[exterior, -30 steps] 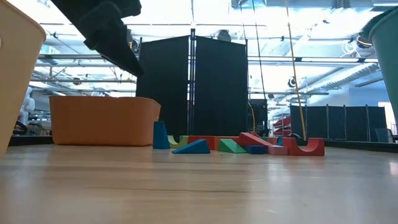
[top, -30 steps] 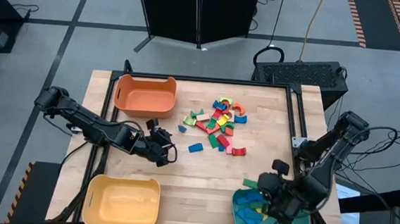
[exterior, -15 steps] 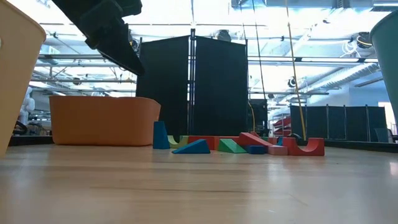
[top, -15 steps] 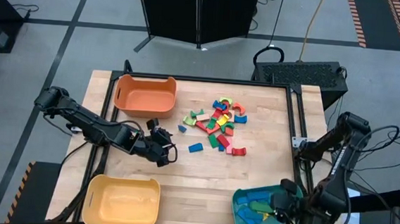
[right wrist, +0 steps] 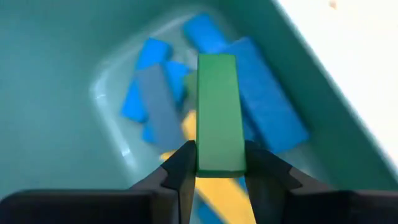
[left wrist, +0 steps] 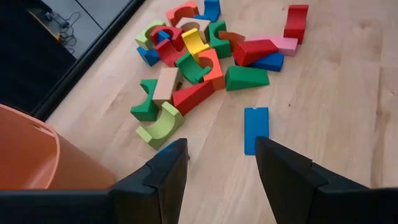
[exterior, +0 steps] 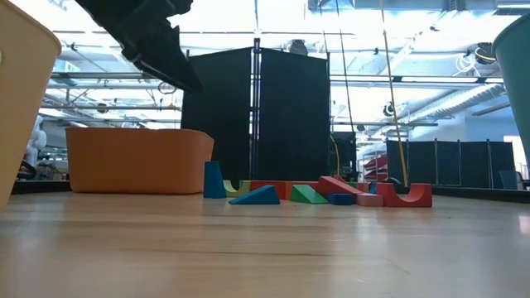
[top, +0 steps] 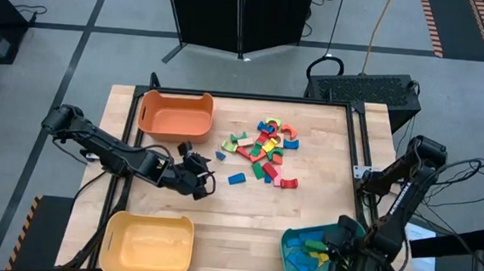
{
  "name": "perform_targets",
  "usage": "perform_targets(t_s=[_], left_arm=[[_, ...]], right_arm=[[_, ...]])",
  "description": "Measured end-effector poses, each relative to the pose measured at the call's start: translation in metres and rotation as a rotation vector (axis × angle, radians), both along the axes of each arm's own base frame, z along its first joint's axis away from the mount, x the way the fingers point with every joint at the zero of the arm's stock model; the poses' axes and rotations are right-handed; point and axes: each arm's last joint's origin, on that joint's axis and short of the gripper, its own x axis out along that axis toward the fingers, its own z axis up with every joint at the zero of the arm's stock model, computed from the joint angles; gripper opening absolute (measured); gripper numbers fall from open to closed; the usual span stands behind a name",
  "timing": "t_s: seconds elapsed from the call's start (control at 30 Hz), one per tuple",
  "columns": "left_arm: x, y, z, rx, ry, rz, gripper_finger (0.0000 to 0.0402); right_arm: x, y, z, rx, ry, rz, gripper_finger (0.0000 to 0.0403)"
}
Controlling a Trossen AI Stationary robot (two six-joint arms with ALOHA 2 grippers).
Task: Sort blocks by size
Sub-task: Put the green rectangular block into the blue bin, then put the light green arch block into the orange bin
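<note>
While the right claw [right wrist: 219, 167] hangs over the teal bin [top: 288, 240], its fingers are clamped on a green bar block [right wrist: 218, 113], and blue and yellow blocks [right wrist: 264, 102] lie in the bin directly below it. Over the counter [top: 245, 213], the left claw [left wrist: 219, 163] hovers with its fingers apart and nothing between them. Just ahead of it lies a flat blue block [left wrist: 255, 129], and beyond that the loose pile of blocks [top: 263, 146]. An orange bin [top: 175, 115] sits close beside this claw.
</note>
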Motion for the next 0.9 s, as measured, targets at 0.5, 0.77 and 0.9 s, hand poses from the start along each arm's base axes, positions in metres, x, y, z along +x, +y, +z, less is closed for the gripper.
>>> perform_targets(t_s=[0.5, 0.77, 0.9], left_arm=[[0.013, 0.029, -0.012, 0.033, 0.055, 0.094, 0.0190], [0.038, 0.044, -0.027, 0.076, 0.090, -0.038, 0.0190], [0.048, 0.057, -0.027, 0.078, 0.067, -0.118, 0.0190]], right_arm=[[0.008, -0.010, -0.007, -0.027, 0.017, -0.030, 0.0167], [0.018, 0.000, 0.015, -0.020, -0.044, 0.086, 0.0167], [0.026, 0.006, 0.036, -0.065, -0.149, 0.176, 0.0165]])
